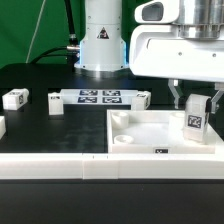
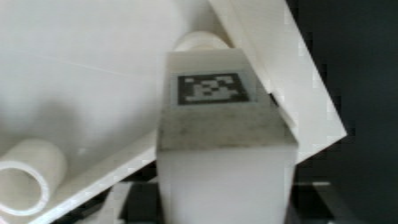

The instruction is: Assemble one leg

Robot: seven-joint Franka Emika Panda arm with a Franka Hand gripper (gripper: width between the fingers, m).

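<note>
Tabletop [image 1: 40,130] black, green curtain [image 1: 22,22] behind, tool [image 1: 196,105] gripping leg [image 1: 195,122]

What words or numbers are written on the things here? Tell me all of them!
There are no words or numbers that can be read.
The leg: a black-and-white square tag, a pattern only, no letters.
The marker board: more such tags, no letters.
The robot base: a small triangle sign, too small to read.

Bright, even light — whites nearly blown out; wrist view soft, grainy — nearest surfaces blurred.
</note>
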